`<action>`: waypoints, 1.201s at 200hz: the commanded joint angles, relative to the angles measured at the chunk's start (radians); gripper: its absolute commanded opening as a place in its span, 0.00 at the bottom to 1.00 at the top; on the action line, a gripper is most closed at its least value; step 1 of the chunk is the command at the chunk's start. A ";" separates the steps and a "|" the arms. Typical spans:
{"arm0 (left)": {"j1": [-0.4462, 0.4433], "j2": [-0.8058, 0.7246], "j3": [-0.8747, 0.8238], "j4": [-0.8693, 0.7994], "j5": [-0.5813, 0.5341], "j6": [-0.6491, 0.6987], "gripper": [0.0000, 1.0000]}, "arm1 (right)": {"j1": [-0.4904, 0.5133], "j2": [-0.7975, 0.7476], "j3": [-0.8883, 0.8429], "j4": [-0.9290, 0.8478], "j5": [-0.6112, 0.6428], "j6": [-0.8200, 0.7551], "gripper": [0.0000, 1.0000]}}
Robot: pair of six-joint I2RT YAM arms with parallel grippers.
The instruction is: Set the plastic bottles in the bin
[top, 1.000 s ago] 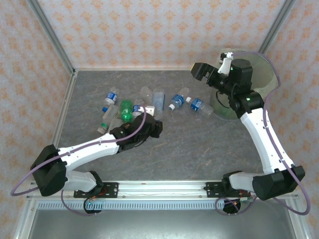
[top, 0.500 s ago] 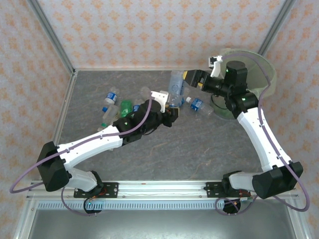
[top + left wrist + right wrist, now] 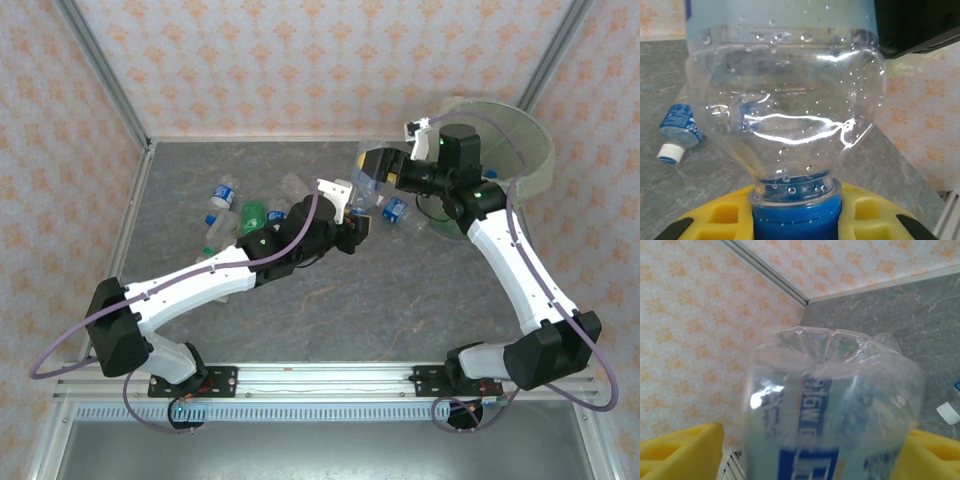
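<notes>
On the left of the grey marbled table the loose small plastic bottles lie scattered, clear ones with blue labels and a green one among them. They lie much as they did a second ago.

The left gripper was low over that pile a second ago and has since swung up and to the right. In the left wrist view its yellow fingers are closed narrowly on the blue cap of a clear, blue-labelled plastic bottle. This bottle is off the table, between the two grippers.

The right gripper stood empty and at its widest near the bin a second ago. It has come leftward, and its yellow fingers now stand on either side of the held bottle's body with a narrower gap. Whether they already press it I cannot tell.

Below this gripper another blue-labelled bottle with a white cap lies on the table. At the far right stands the large round translucent pale-green plastic bin, well apart from the held bottle
</notes>
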 commanded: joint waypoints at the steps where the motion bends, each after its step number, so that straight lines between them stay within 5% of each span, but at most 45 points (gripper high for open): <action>1: -0.013 -0.020 0.028 0.033 0.012 0.030 0.10 | 0.007 -0.023 0.011 -0.017 0.065 0.004 0.82; 140: -0.013 -0.101 -0.027 0.027 0.007 0.047 0.08 | -0.016 -0.004 0.070 -0.032 0.096 0.043 0.87; 206: -0.012 -0.095 -0.027 0.019 0.020 0.066 0.08 | -0.010 0.019 0.063 0.001 -0.135 0.043 0.73; 240: -0.012 -0.082 -0.021 0.018 0.016 0.067 0.08 | -0.009 0.005 0.056 -0.027 -0.137 0.025 0.60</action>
